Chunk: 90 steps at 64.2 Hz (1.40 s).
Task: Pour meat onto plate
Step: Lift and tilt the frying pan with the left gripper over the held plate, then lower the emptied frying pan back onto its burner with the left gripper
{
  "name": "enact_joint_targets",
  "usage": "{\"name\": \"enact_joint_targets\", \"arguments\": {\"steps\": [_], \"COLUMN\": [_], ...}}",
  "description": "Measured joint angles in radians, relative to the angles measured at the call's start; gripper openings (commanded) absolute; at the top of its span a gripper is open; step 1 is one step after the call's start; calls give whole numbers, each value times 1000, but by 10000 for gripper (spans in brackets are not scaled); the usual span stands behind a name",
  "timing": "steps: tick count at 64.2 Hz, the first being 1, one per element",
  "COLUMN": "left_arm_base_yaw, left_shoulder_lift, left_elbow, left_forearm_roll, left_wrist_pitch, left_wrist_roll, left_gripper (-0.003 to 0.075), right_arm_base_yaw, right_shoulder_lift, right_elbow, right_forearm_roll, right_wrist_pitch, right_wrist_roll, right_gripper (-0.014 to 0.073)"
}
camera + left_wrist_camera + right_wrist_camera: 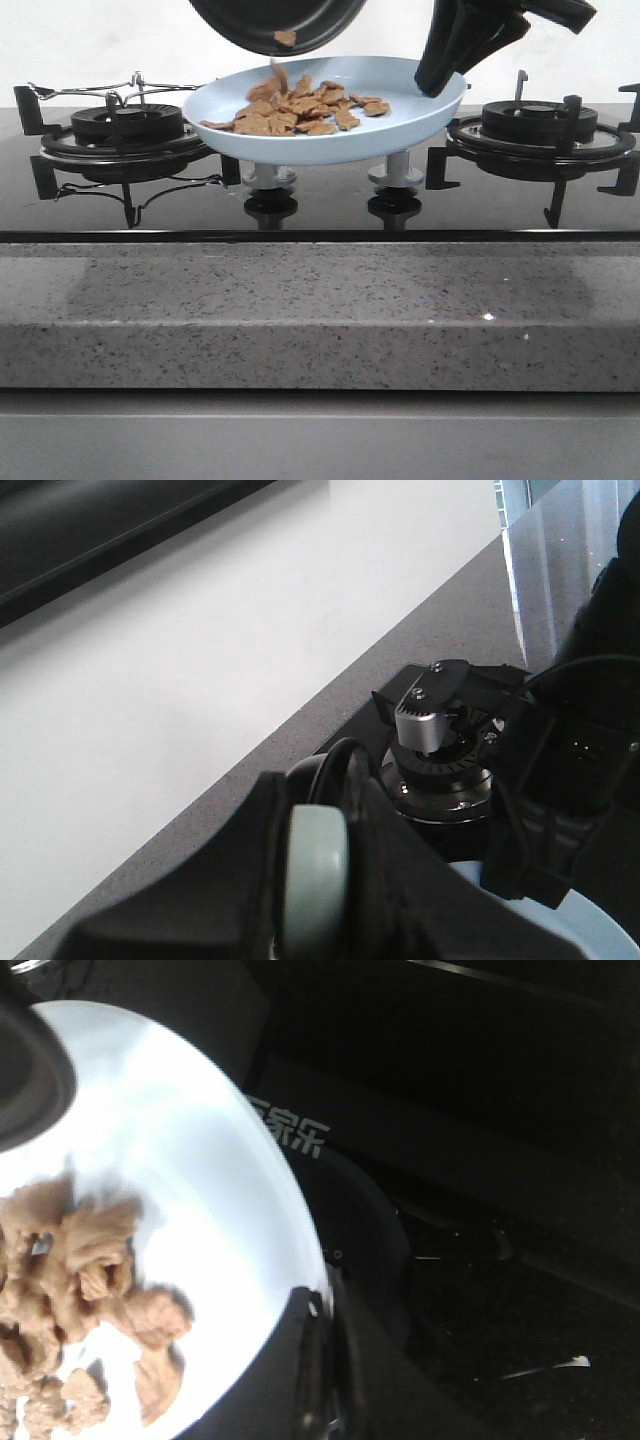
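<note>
Pouring nearly done

The frying pan (278,24) tips meat (300,108) onto the plate (420,115), pinched at its rim by the right gripper (440,78) above the hob's middle; next, shake out the last chunk. The left gripper holds the frying pan.

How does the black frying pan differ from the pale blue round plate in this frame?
The black frying pan is dark and tipped steeply, with one meat chunk left inside; the pale blue round plate is light, tilted only slightly and heaped with brown meat chunks. The pan hangs above the plate. Both are round and off the stove.
</note>
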Motion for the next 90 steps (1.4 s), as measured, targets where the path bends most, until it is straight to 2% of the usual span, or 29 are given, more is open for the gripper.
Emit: {"name": "enact_joint_targets", "arguments": {"steps": [12,19,33,43,49,53,66,90], "left_arm_base_yaw": [8,76,353,635,785,841,943,950], "left_shoulder_lift": [0,0,2,68,152,207,358,526], "left_elbow": [0,0,2,22,58,76,95,95], "left_forearm_roll": [-8,-124,-536,-986,-1246,-1334,-1399,-1411], "left_wrist_pitch": [-2,-2,60,294,436,470,449,435], "left_wrist_roll": [-27,-61,-50,100,133,134,95,45], "left_gripper": [-20,-20,-19,-20,-20,-20,-20,-20], "right_arm_base_yaw": [0,0,0,0,0,0,0,0], "right_shoulder_lift": [0,0,0,0,0,0,0,0], "right_elbow": [0,0,0,0,0,0,0,0], "right_forearm_roll": [0,0,0,0,0,0,0,0], "right_wrist_pitch": [0,0,0,0,0,0,0,0], "right_wrist_roll": [0,0,0,0,0,0,0,0], "right_gripper": [-62,-62,-62,-62,-62,-62,-62,-62]}}
